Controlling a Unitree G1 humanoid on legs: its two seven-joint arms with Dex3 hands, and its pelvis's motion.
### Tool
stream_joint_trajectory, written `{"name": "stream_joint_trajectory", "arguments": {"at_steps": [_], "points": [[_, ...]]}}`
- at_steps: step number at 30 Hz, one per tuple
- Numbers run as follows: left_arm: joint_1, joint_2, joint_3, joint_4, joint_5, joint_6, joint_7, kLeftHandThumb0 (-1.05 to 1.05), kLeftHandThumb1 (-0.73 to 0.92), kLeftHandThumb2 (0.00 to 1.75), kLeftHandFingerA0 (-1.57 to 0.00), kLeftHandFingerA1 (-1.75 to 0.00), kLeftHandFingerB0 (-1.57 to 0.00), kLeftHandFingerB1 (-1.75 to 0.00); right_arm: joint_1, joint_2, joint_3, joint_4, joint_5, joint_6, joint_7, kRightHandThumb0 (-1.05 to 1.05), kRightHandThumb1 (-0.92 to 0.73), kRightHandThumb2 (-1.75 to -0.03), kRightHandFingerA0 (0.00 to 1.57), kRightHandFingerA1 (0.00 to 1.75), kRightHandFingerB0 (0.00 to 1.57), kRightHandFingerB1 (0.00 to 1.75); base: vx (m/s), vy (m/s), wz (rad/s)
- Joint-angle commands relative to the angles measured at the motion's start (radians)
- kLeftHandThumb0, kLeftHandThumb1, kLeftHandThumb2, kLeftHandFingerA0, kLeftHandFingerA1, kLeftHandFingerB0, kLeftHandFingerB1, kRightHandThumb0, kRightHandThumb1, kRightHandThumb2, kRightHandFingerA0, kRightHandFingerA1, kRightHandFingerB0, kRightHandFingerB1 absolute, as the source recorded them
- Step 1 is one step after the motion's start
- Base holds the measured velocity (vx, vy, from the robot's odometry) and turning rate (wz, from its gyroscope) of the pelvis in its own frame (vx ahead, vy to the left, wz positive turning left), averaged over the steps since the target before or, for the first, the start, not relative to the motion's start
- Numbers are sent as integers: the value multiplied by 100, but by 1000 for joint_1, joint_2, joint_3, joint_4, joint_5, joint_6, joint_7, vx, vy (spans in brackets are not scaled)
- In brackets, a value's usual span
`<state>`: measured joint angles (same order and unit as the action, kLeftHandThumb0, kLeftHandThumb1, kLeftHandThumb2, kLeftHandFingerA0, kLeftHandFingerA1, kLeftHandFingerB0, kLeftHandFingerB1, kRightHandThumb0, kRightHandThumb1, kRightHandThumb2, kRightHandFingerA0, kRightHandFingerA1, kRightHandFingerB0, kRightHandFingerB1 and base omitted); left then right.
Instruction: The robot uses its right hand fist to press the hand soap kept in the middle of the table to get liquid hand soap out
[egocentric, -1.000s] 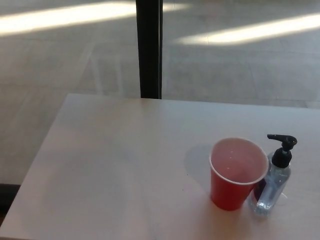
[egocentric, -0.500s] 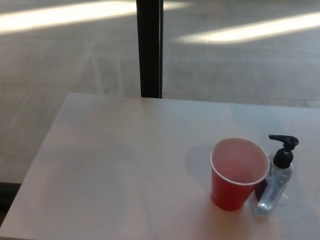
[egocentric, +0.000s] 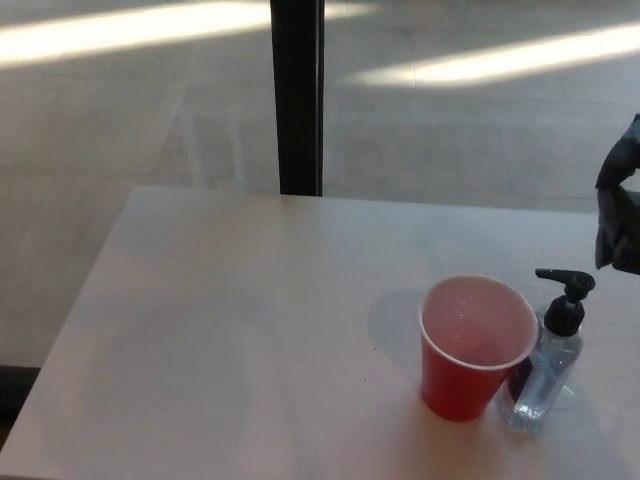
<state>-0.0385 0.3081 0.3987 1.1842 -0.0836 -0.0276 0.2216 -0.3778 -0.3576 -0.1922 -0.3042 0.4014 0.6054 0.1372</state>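
- Table (egocentric: 220, 330): pale top, mostly bare.
- Red cup (egocentric: 474, 346) touches the soap bottle.
- Soap bottle (egocentric: 548, 360) stands near the table's right edge, pump unpressed.
- Right hand (egocentric: 621, 205) hangs above; whether fisted, I cannot tell. Pressing remains undone.

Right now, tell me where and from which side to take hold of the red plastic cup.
Grip the red plastic cup around its tapered wall just below the rim, coming from its open left side. It stands upright and the clear soap bottle with a black pump crowds its right side.
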Motion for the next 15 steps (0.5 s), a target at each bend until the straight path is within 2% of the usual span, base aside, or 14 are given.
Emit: {"name": "stream_joint_trajectory", "arguments": {"at_steps": [1, 2, 3, 4, 5, 6, 7, 8, 10, 13, 14, 15], "points": [[13, 23, 4, 3, -15, -20, 2, -18, 71, 131, -51, -83, -41, -77, 21, 13, 30, -4, -15, 2, 17, -9, -51, -128, 95, 175, 78, 158, 0, 0, 0], [10, 25, -4, 10, -5, -19, 13, -34, 59, 138, -50, -114, -36, -100, 21, 13, 39, -2, -20, -11, 25, -8, -51, -128, 96, 175, 77, 160, 0, 0, 0], [14, 25, -4, 5, -5, -22, 13, -18, 70, 131, -59, -89, -47, -81, 17, 15, 45, 0, -24, -9, 20, -9, -51, -128, 96, 175, 77, 161, 0, 0, 0], [14, 25, -5, 5, -6, -22, 13, -18, 70, 131, -59, -89, -47, -81, 17, 15, 45, 0, -25, -9, 20, -9, -51, -128, 96, 175, 77, 161, 0, 0, 0], [18, 23, 0, -2, -12, -27, 7, -38, 55, 144, -49, -115, -32, -99, 12, 18, 52, 11, -30, -20, 24, -9, -51, -125, 97, 175, 78, 161, 0, 0, 0], [16, 20, 3, -13, -17, -15, 13, -37, 59, 142, -46, -109, -28, -92, 7, 20, 57, 20, -34, -23, 24, -11, -53, -123, 96, 175, 76, 162, 0, 0, 0], [16, 20, 5, -18, -19, -10, 16, -37, 59, 142, -46, -109, -28, -92, 7, 22, 58, 23, -36, -26, 24, -11, -53, -123, 96, 175, 76, 162, 0, 0, 0], [16, 21, -1, -17, -11, -12, 21, -18, 70, 131, -51, -84, -49, -82, 1, 29, 62, 31, -38, -30, 22, -12, -53, -126, 96, 175, 75, 163, 0, 0, 0], [21, 20, -2, -26, -12, -10, 17, -18, 70, 131, -49, -82, -49, -82, -2, 32, 65, 44, -42, -42, 28, -12, -53, -126, 95, 175, 74, 163, 0, 0, 0], [22, 21, -3, -24, -12, -14, 13, -18, 69, 131, -56, -87, -46, -81, -9, 32, 72, 55, -54, -39, 27, -13, -51, -127, 96, 175, 76, 163, 0, 0, 0], [21, 23, -11, -16, -2, -20, 19, -36, 54, 146, -53, -124, -40, -102, -9, 31, 74, 56, -58, -38, 26, -14, -52, -125, 96, 175, 76, 162, 0, 0, 0], [21, 24, -14, -13, 2, -23, 22, -36, 54, 146, -53, -124, -40, -102, -9, 31, 75, 56, -61, -38, 26, -14, -52, -125, 96, 175, 76, 162, 0, 0, 0]]}}
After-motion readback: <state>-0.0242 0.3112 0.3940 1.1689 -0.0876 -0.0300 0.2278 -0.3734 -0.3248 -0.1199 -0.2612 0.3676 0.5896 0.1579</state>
